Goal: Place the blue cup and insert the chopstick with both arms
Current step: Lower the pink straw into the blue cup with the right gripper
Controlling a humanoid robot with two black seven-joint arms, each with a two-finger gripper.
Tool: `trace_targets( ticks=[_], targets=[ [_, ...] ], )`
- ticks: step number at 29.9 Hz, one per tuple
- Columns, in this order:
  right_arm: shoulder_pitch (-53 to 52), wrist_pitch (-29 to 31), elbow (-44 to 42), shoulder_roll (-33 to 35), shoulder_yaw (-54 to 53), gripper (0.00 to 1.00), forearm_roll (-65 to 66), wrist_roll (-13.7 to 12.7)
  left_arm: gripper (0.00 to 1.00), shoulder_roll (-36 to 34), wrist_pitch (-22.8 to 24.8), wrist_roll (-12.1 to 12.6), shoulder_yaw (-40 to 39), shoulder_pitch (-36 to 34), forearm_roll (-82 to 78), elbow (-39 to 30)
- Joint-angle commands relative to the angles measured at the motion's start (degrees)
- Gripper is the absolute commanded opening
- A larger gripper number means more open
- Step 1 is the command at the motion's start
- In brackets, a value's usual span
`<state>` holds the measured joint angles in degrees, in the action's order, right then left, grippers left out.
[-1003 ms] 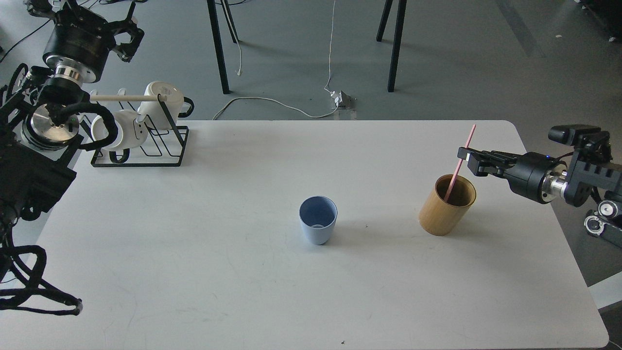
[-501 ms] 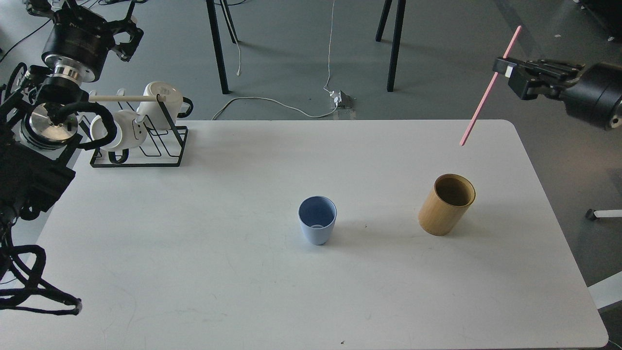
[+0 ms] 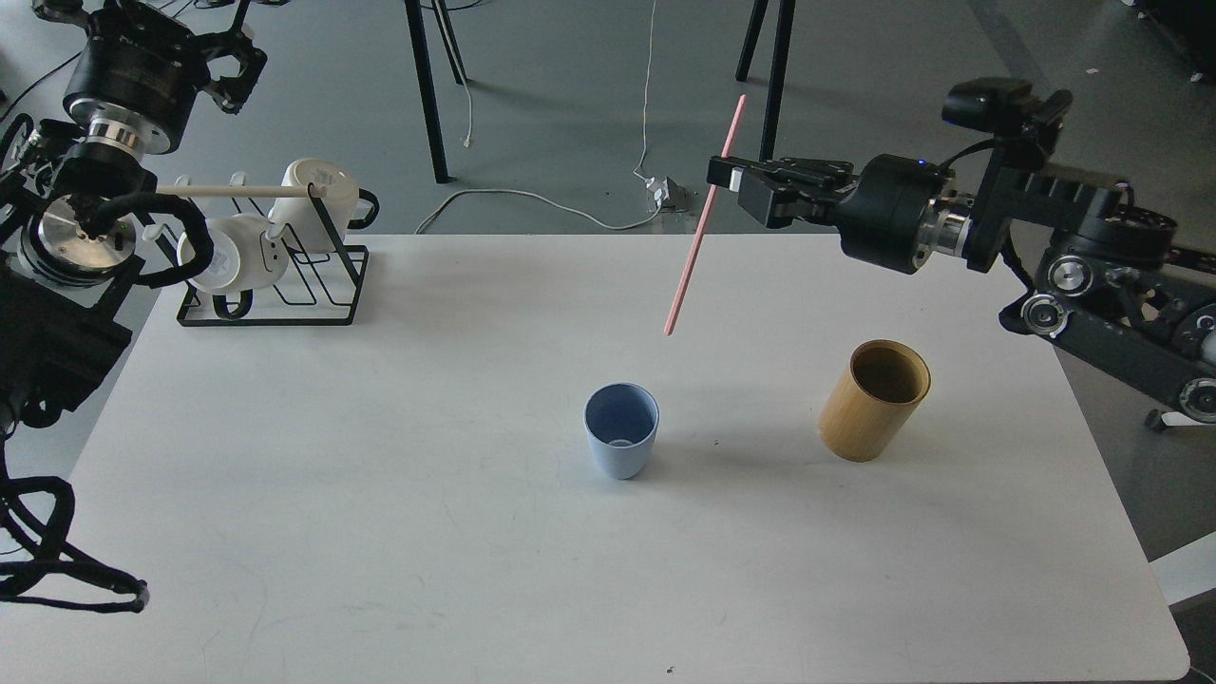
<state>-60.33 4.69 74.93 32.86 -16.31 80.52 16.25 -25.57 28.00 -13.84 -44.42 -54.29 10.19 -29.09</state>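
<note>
The right gripper [image 3: 724,175] pinches the chopstick [image 3: 704,220] near its upper third; the chopstick hangs tilted in the air, lower tip above and slightly right of the blue cup [image 3: 621,429]. The cup stands upright mid-table [image 3: 380,532], well apart from the bamboo cylinder [image 3: 874,400]. The left gripper [image 3: 233,57] sits raised at the far left; its fingers are open.
</note>
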Motion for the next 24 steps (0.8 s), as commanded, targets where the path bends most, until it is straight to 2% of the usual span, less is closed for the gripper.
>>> trace_targets(
  ticks=[1,16,17,20,24],
  targets=[
    [0.8,-0.2,-2.1,-3.1,2.5,0.00,0.0,0.0,0.99,0.0,0.0,0.0,0.0,0.2,0.1,0.0],
    [5.7,-0.6,-6.9,-7.9,3.6,0.03,0.3,0.1,0.99,-0.3,0.0,-0.1,-0.3,0.2,0.1,0.4],
    [5.8,-0.5,-6.9,-8.0,3.6,0.04,0.3,0.1,0.99,-0.3,0.0,-0.1,-0.3,0.2,0.1,0.4],
    [6.2,-0.6,-6.8,-8.0,3.5,0.19,0.3,0.1,0.99,-0.4,0.0,-0.1,-0.4,0.2,0.1,0.4],
    [6.3,-0.6,-6.4,-8.0,3.5,0.26,0.2,0.2,0.99,-0.3,0.0,-0.1,-0.4,0.2,0.1,0.4]
  ],
)
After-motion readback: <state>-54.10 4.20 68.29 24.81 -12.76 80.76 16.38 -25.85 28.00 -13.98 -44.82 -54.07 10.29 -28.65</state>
